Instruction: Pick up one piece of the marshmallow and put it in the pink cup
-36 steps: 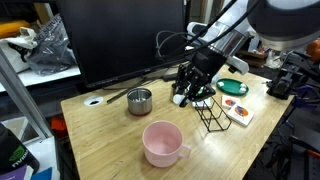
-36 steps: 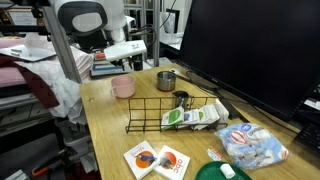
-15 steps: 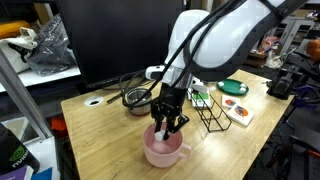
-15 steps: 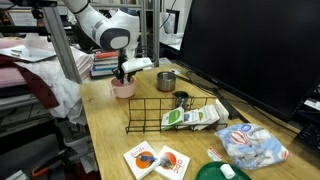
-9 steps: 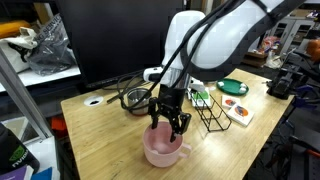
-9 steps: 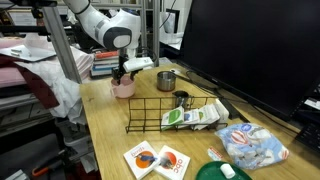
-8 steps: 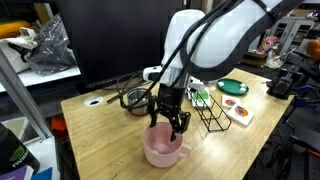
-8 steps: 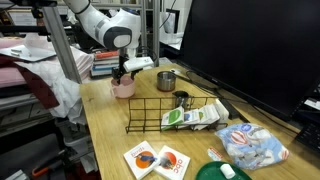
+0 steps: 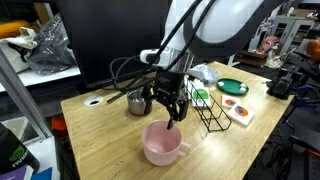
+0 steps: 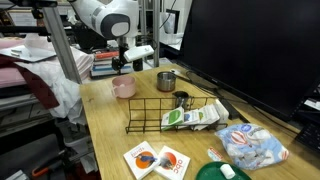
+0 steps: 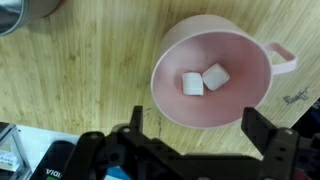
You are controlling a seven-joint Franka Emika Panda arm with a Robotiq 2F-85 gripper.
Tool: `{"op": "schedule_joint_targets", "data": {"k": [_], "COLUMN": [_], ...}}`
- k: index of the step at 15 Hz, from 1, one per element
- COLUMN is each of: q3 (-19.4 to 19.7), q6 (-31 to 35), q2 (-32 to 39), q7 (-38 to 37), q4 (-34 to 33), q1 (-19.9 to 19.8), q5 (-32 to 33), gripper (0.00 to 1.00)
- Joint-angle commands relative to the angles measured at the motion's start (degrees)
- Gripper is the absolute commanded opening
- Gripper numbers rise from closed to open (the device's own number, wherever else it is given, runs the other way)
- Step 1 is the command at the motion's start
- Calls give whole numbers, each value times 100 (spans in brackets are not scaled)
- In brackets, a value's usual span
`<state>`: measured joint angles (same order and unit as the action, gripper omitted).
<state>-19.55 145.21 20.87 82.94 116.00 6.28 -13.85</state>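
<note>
The pink cup [image 9: 162, 143] stands on the wooden table near its front edge, also visible in an exterior view as the pink cup [image 10: 123, 87]. In the wrist view the pink cup's wall [image 11: 166, 62] rings two white marshmallow pieces: one marshmallow [image 11: 193, 84] lies touching a second marshmallow [image 11: 215, 76] on the bottom. My gripper [image 9: 167, 113] hangs a little above the cup, open, with nothing between its fingers. The wrist view shows the gripper [image 11: 196, 120] with its jaws spread wide over the cup's near rim. In an exterior view the gripper [image 10: 126, 68] sits just above the cup.
A small steel pot [image 9: 139, 101] stands behind the cup, and a smaller metal cup [image 10: 181, 100] is by a black wire rack [image 10: 165, 112]. A plastic bag of pale pieces [image 10: 250, 147], a green plate [image 9: 232, 87] and printed packets [image 10: 155, 160] lie further along. A large black monitor backs the table.
The gripper was partly closed higher up, towards the black wire rack. It has moved down over the pink cup and opened, and a marshmallow piece now lies loose in the cup.
</note>
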Motion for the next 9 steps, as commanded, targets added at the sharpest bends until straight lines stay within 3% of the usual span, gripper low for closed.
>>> {"op": "schedule_joint_targets", "data": {"k": [1,3,9], "q3": [-107,-7,10], "q6": [135,4,39], "q2": [-414,-260,-432], "q7": [239,9,15], "q4": [310,97,276], "q1": [-135,-14,-20], "q5": [-109,5,-9], "gripper": [100,100,100]}}
